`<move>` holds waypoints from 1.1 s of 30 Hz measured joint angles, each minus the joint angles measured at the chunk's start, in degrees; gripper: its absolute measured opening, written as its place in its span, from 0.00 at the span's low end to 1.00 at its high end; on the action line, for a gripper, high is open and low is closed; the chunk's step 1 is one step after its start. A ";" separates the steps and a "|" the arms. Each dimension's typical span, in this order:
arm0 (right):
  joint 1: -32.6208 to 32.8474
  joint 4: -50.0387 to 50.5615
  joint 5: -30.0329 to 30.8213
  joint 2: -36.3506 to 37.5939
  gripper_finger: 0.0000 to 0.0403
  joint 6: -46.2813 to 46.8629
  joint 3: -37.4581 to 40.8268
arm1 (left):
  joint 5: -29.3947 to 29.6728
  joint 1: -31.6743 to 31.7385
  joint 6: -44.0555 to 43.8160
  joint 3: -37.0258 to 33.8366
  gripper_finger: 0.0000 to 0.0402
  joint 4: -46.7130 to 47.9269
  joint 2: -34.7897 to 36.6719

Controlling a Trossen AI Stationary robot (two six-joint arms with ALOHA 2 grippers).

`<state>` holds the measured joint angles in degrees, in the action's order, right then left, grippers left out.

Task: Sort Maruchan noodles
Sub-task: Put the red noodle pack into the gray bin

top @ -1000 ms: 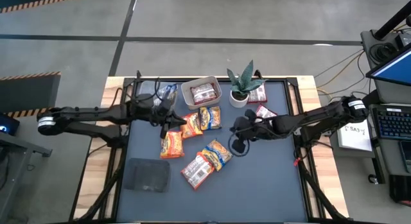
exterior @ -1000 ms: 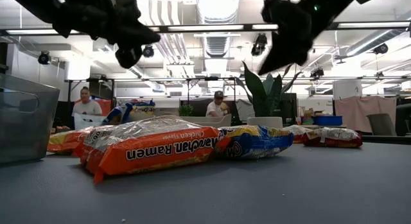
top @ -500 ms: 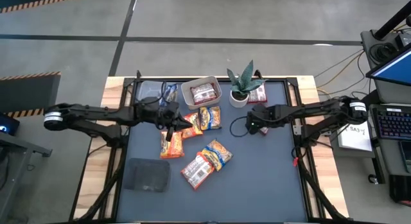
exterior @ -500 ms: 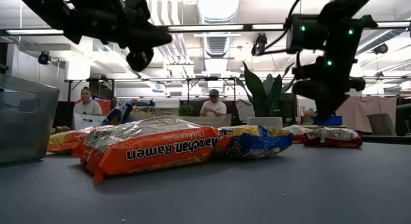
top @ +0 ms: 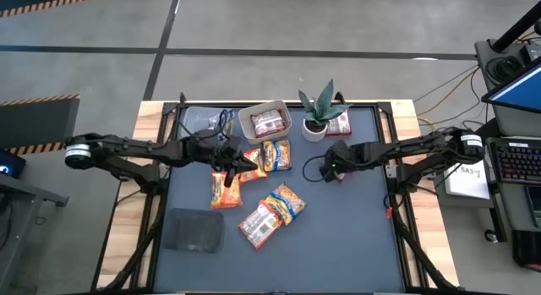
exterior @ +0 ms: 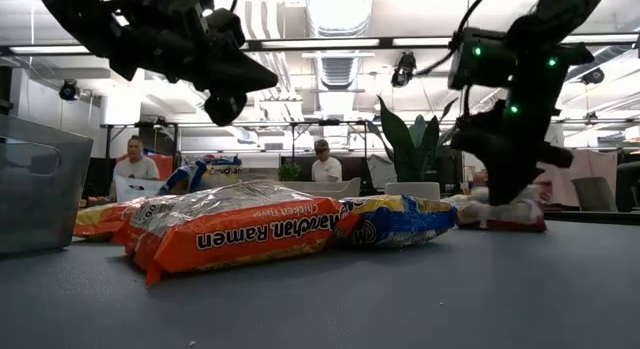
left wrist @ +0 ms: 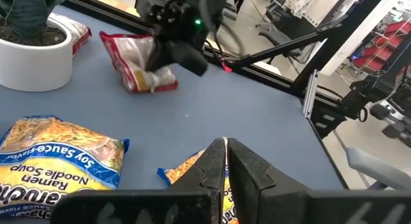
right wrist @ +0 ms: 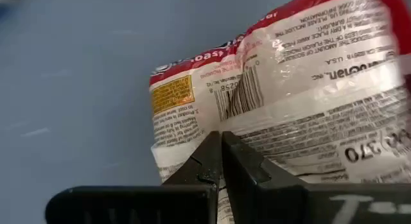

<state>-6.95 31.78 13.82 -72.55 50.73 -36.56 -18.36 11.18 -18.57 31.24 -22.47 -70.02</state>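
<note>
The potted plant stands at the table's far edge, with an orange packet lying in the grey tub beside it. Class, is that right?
Not quite. The packet in the grey tub is dark red and white, not orange. The potted plant does stand beside the tub at the far edge. The high view shows this.

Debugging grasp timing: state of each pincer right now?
Left pincer: closed, holding nothing, above the orange packets.
Right pincer: closed, tips at the red-and-white packet; a grip on it cannot be told.
</note>
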 joint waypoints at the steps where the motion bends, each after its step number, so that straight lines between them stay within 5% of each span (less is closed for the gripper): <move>1: 0.73 -2.02 -1.83 0.00 0.02 -0.61 0.00 | 0.01 0.00 0.00 0.00 0.00 0.00 0.00; 5: 4.45 -8.67 -7.26 0.00 0.02 -4.47 -1.02 | 0.01 0.00 0.00 0.00 0.00 -0.34 0.00; 20: 7.22 -8.56 -6.94 1.91 0.02 -8.65 -4.09 | 0.01 0.00 0.02 0.00 0.00 -2.48 0.00; 33: 8.41 19.01 -3.95 2.47 0.02 3.77 -3.46 | -0.07 -1.58 -0.17 0.02 0.00 -9.22 -5.95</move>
<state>1.46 50.78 9.87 -70.08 54.50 -40.01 -18.43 9.60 -18.74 31.27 -31.69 -75.97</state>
